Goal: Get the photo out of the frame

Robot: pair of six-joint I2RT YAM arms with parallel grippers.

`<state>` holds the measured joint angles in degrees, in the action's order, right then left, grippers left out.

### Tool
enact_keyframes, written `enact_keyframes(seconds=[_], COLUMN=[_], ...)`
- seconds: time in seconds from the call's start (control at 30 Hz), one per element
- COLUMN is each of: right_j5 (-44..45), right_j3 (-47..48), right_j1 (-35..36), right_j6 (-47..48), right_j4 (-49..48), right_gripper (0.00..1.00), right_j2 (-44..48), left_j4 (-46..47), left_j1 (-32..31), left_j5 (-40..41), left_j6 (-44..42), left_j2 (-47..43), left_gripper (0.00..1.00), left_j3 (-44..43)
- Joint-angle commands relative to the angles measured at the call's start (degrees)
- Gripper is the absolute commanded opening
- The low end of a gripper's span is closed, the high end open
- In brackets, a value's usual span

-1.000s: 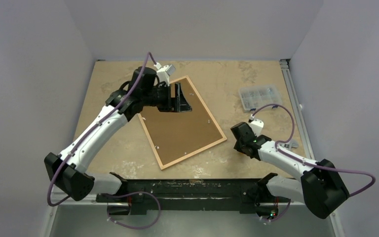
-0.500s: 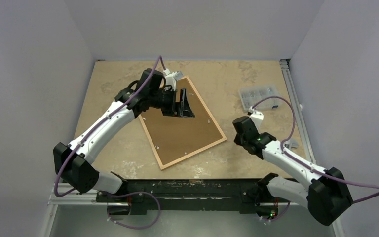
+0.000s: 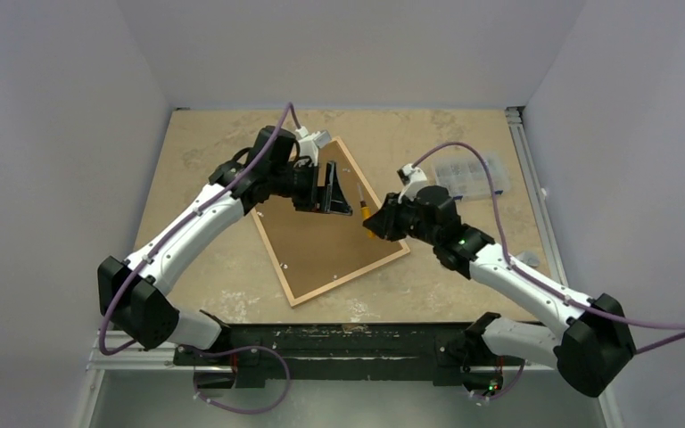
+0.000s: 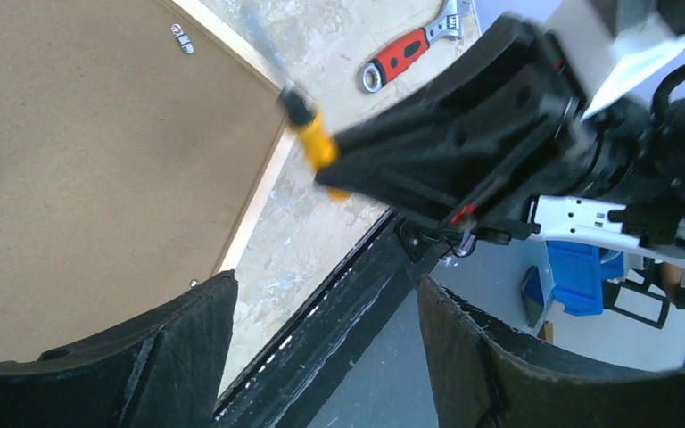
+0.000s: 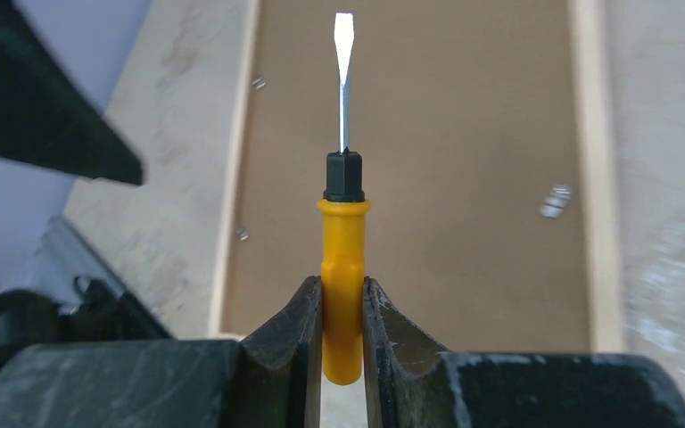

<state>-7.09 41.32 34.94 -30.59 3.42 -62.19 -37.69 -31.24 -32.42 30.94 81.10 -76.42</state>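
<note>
**From above:** The frame (image 3: pixel 351 277) lies face down at an angle on the table (image 3: pixel 214 143), its brown backing board (image 3: pixel 325 245) uppermost. The photo is out of sight, presumably under that board. The left gripper (image 3: pixel 332 189) hangs over the frame's far end. The right gripper (image 3: pixel 376 218) reaches in over the frame's right rail, carrying a yellow-handled screwdriver (image 3: pixel 367 214). A clear parts box (image 3: pixel 473 174) sits well off to the frame's right.

**Left wrist:** The left fingers (image 4: pixel 178 357) are spread wide and hold nothing. This camera alone shows a red-handled wrench (image 4: pixel 401 58) on the table beyond the frame's rail, and the right arm seen from the side.

**Right wrist:** The jaws are clenched on the screwdriver's handle, and its flat blade points out over the backing board. Only in the wrist views do the small metal retaining tabs (image 5: pixel 555 201) along the inner edge of the frame show clearly; from above they are mere specks.

The step appears to be handing the screwdriver to the left gripper. Freeing the backing board would go best with the blade brought low and nearly flat to the frame, slipped under one tab at a time and turned gently. Gouging the board risks creasing the thin print beneath. The right gripper, once empty, could steady the frame's rail.
</note>
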Motion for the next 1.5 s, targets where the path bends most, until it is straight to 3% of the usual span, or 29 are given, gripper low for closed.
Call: enact_keyframes(seconds=[0.0, 0.27, 0.8, 0.97, 1.27, 1.47], right_j5=[-7.9, -2.9, 3.0, 9.3, 11.7, 11.1], right_j3=[2.7, 4.9, 3.1, 1.5, 1.7, 4.4], right_j1=[6.9, 13.2, 14.3, 14.5, 15.0, 16.1], right_j6=[0.6, 1.9, 3.0, 2.2, 3.3, 4.1], right_j4=[-9.9, -11.5, -9.7, -8.3, -10.3, -11.1], right_gripper=[0.0, 0.0, 0.0, 0.0, 0.0, 0.0], right_j2=[-3.8, -3.5, -7.0, -6.4, -4.3, -6.8], left_j4=[3.0, 5.5, 8.4, 9.4, 21.2, 28.3], left_j1=[0.5, 3.0, 6.7, 7.8, 10.0, 9.9], left_j5=[-3.7, -1.3, 2.0, 2.7, -10.8, -14.7], left_j6=[1.5, 5.9, 7.3, 9.6, 19.3, 25.1], left_j2=[0.8, 0.0, -4.9, -5.2, 1.5, 4.5], left_gripper=[0.72, 0.72, 0.75, 0.76, 0.76, 0.76], left_j3=[0.6, 3.5, 6.5, 8.0, 13.1, 16.3])
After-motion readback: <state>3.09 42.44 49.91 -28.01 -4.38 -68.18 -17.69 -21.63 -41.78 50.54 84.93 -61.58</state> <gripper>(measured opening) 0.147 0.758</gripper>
